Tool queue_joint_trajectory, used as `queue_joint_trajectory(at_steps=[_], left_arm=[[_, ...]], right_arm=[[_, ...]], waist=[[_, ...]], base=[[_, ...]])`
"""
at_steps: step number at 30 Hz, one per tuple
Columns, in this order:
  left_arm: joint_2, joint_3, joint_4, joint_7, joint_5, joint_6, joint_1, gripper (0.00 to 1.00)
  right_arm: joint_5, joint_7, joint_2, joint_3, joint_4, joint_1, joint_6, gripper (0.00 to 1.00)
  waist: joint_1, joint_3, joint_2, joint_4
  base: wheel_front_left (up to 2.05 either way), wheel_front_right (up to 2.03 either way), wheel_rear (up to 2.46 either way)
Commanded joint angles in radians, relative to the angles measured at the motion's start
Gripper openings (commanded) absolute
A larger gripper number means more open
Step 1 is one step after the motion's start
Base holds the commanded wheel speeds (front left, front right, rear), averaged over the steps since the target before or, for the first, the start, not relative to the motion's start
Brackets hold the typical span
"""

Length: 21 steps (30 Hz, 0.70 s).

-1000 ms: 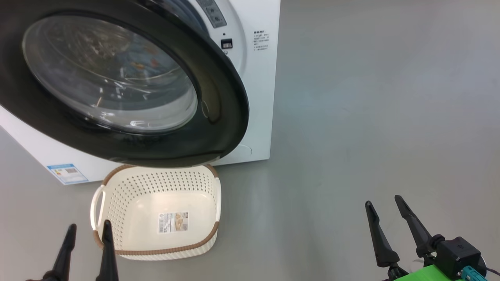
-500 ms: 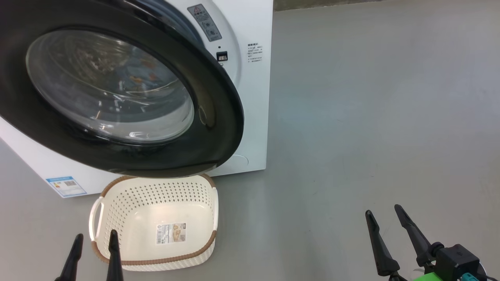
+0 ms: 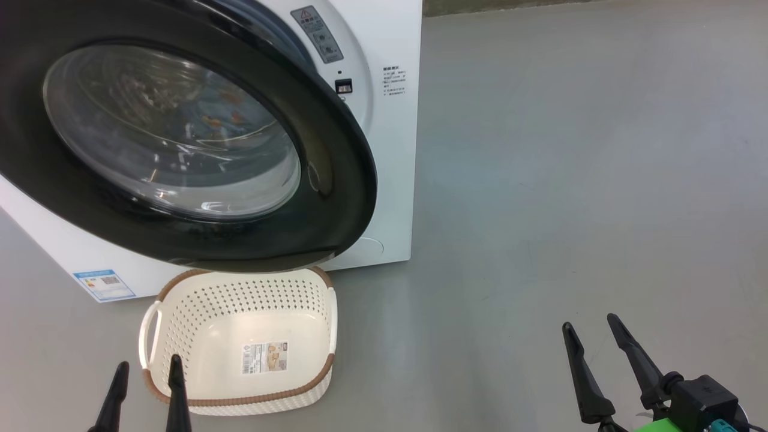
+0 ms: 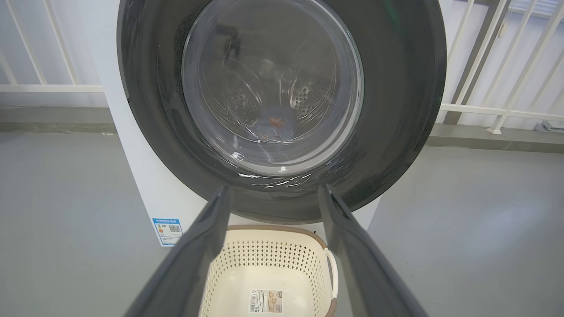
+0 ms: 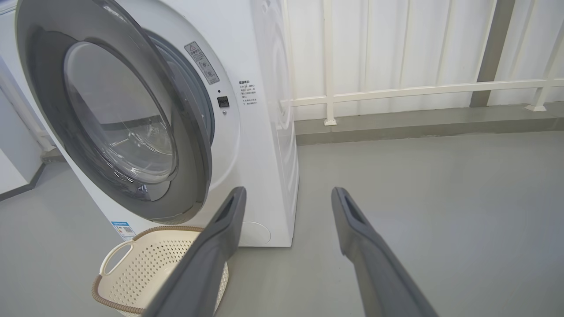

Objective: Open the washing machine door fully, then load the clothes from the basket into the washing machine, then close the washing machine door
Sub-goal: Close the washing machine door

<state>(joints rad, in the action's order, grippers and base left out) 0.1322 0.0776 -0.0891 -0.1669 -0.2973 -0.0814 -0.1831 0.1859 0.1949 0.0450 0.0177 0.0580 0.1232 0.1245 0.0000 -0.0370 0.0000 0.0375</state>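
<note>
The washing machine (image 3: pixel 390 180) stands at the upper left. The washing machine door (image 3: pixel 336 180), black-rimmed with a bulging glass window, hangs ajar at an angle from the front (image 5: pixel 194 145). Through the glass I see light blue printed clothes (image 3: pixel 204 114) inside the drum (image 4: pixel 275 125). The basket (image 3: pixel 240 294) sits on the floor under the door, holding nothing but its paper label. My left gripper (image 3: pixel 149 363) is open by the basket's near left corner, pointing at the door (image 4: pixel 274 188). My right gripper (image 3: pixel 590 323) is open over bare floor to the right (image 5: pixel 289 189).
Grey floor (image 3: pixel 570 180) stretches wide to the right of the machine. A white railing (image 5: pixel 396 90) on a low kerb runs behind it. A blue energy label (image 3: pixel 104 284) marks the machine's lower left front.
The head camera has tilted a little, so the whole picture has shifted and both grippers sit slightly lower in it. Door, basket and grippers show no move of their own.
</note>
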Motion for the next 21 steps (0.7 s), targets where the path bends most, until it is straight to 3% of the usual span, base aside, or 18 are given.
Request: queue_joint_trajectory(at_steps=[1,2,3,21], left_arm=[[0.011,-0.028,-0.018,0.002,0.005,-0.01,0.02,1.0],[0.011,-0.027,-0.019,0.002,0.006,-0.011,0.02,1.0],[0.011,-0.027,-0.019,0.002,0.006,-0.012,0.02,1.0],[0.013,-0.009,-0.033,-0.005,0.013,-0.027,0.037,1.0]], right_arm=[[0.002,0.001,0.005,0.016,0.027,-0.014,0.006,1.0],[0.008,0.001,0.005,0.014,0.025,-0.014,0.006,0.43],[0.014,-0.002,0.005,0.017,0.024,-0.013,0.006,0.0],[0.022,-0.008,0.005,0.021,0.017,-0.029,0.006,0.0]], waist=[[0.0,0.001,0.0,-0.001],[0.0,0.001,0.0,-0.001],[0.0,0.002,0.0,-0.001],[0.0,-0.012,0.0,-0.014]], base=[[0.0,0.0,0.0],[0.0,0.0,0.0],[0.0,0.0,0.0],[0.0,0.0,0.0]])
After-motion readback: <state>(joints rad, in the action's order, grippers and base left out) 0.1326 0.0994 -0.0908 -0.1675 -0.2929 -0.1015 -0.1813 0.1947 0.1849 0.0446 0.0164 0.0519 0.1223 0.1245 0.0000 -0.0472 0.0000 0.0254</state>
